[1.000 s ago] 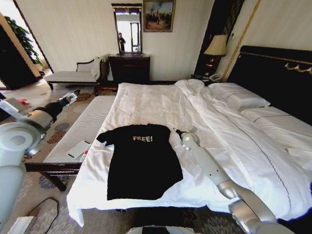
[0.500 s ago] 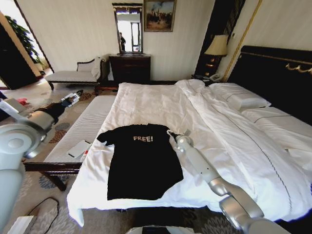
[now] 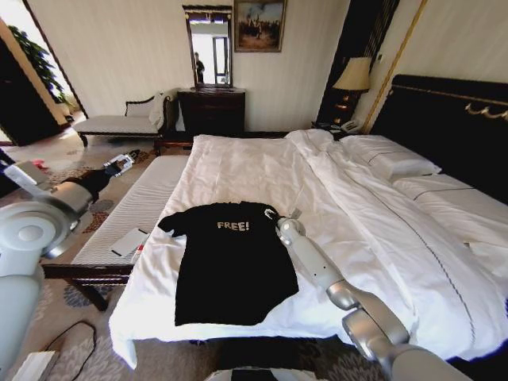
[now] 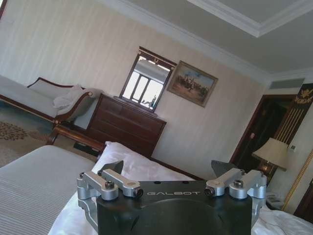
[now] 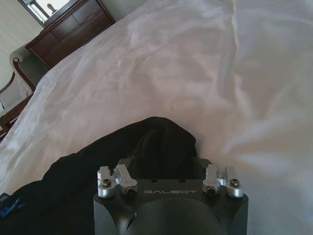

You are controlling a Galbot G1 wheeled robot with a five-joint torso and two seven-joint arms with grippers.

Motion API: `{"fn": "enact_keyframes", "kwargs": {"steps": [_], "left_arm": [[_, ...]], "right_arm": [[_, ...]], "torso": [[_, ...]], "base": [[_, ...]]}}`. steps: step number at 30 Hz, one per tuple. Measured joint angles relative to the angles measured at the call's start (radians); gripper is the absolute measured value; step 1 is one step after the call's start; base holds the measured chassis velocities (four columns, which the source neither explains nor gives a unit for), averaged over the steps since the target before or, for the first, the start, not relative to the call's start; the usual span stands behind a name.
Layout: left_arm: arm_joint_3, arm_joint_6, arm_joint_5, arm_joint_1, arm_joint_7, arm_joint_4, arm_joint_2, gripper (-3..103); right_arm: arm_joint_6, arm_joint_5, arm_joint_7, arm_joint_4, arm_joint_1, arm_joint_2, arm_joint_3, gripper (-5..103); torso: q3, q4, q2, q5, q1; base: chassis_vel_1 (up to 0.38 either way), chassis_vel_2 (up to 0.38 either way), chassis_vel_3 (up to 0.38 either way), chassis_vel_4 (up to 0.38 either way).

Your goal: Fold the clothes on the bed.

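While T-shirt (image 3: 232, 258) lies flat on bed (image 3: 262, 171), right claw (image 3: 275, 219), spread apart, touches its shoulder.

A black T-shirt (image 3: 232, 262) with pale "FREE!" lettering lies flat near the foot edge of the bed (image 3: 262, 171). The right pincer (image 3: 278, 217) rests at the shirt's right shoulder. The left pincer (image 3: 121, 163) hangs beyond the bed's left edge, above the carpet.
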Motion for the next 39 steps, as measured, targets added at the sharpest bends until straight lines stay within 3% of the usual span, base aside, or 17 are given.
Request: {"fn": "enact_keyframes", "kwargs": {"steps": [3, 10, 15, 19, 29, 39], "left_arm": [[0.000, 0.000, 0.001, -0.001, 0.000, 0.004, 0.000, 100], [-0.001, -0.001, 0.019, 0.009, 0.000, 0.015, -0.006, 100], [-0.003, -0.001, 0.021, 0.014, 0.000, 0.020, -0.006, 100], [-0.006, -0.004, 0.019, 0.015, 0.000, 0.024, -0.003, 100], [-0.007, -0.005, 0.018, 0.015, -0.001, 0.023, -0.005, 100], [-0.018, -0.006, 0.019, 0.027, -0.003, 0.020, -0.009, 100]], "right_arm": [[0.006, -0.012, -0.004, -0.001, -0.001, -0.001, -0.002, 62], [0.039, -0.045, -0.040, -0.001, -0.001, -0.003, -0.014, 30], [0.052, -0.061, -0.051, -0.003, 0.001, -0.002, -0.021, 19], [0.080, -0.090, -0.051, 0.006, 0.003, -0.005, -0.032, 1], [0.127, -0.098, -0.037, 0.176, 0.010, -0.049, -0.145, 0], [0.155, -0.183, -0.006, 0.272, -0.001, -0.029, -0.297, 0]], "torso": [[0.000, 0.0000, 0.000, 0.0001, 0.000], [0.000, 0.0002, 0.000, 0.0001, 0.000], [0.000, 0.0002, 0.000, 0.0001, 0.000], [0.000, 0.0002, 0.000, 0.0001, 0.000], [0.000, 0.0001, 0.000, 0.0000, 0.000], [0.000, 0.0002, 0.000, 0.0000, 0.000]], "base": [[0.000, 0.000, 0.000, 0.000], [0.000, 0.000, 0.000, 0.000], [0.000, 0.000, 0.000, 0.000], [0.000, 0.000, 0.000, 0.000], [0.000, 0.000, 0.000, 0.000], [0.000, 0.000, 0.000, 0.000]]}}
